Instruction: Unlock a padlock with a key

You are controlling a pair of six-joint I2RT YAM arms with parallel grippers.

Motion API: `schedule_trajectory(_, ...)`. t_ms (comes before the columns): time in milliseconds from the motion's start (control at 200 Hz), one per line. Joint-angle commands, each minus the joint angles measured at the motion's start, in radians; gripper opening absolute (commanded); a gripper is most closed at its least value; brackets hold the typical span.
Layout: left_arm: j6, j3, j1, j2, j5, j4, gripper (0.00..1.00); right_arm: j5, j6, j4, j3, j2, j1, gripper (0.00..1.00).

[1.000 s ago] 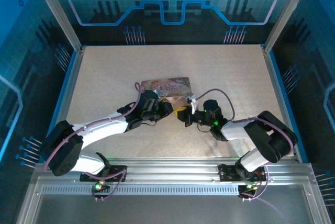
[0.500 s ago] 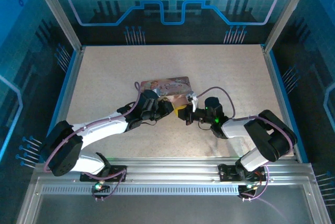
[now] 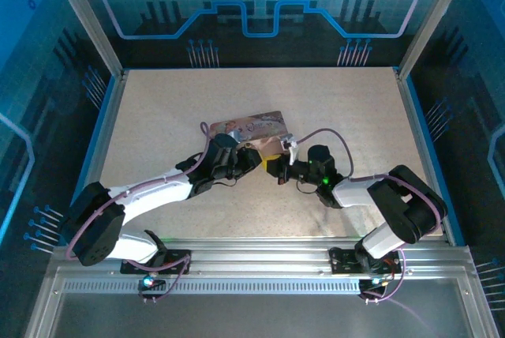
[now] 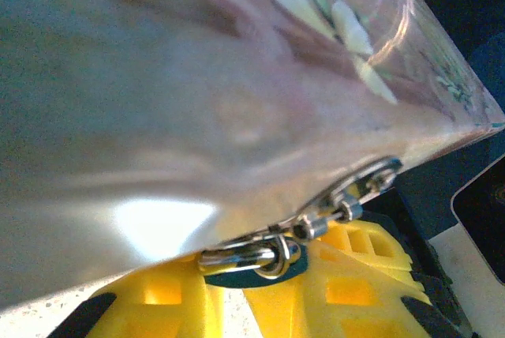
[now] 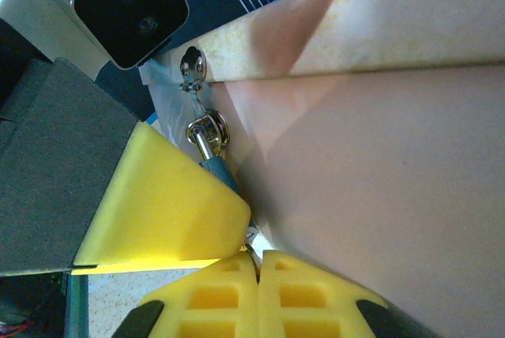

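Your left hand (image 4: 256,287) pinches the bluish padlock (image 5: 211,166), which hangs from the hasp (image 5: 192,64) of the tilted pink tin (image 3: 245,126). Your right hand (image 5: 258,263), just beside it, has its fingertips pressed together; whether the key lies between them cannot be told. The tin's contents are hidden. The speckled beige surface (image 3: 339,109) lies within blue-lit enclosure walls (image 3: 158,6).

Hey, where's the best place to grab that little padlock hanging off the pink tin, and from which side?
Grip the padlock by its bluish body; the shackle loop is thin and hooked to the clasp. Come from the near side, since the tin walls off the far side. The left pincer seems placed so.
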Motion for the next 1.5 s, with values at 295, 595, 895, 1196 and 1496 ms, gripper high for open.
schedule_trajectory(295,0.006,-0.041,-0.045,0.067,0.141,0.056,0.21,0.047,0.027,0.245,0.027,0.041,0.076,0.0)
schedule_trajectory(595,0.02,-0.05,-0.041,0.111,0.115,0.082,0.24,0.152,0.097,0.289,-0.046,0.121,0.12,0.0)
schedule_trajectory(895,0.023,-0.084,-0.016,0.105,0.102,0.084,0.35,0.228,0.209,0.289,-0.068,0.213,0.158,0.0)
schedule_trajectory(1196,0.021,-0.149,0.02,-0.018,0.091,0.042,0.65,0.239,0.295,0.237,-0.065,0.253,0.171,0.0)
schedule_trajectory(1496,-0.095,-0.27,0.048,-0.137,0.077,0.093,0.72,0.238,0.473,0.18,-0.065,0.199,0.197,0.0)
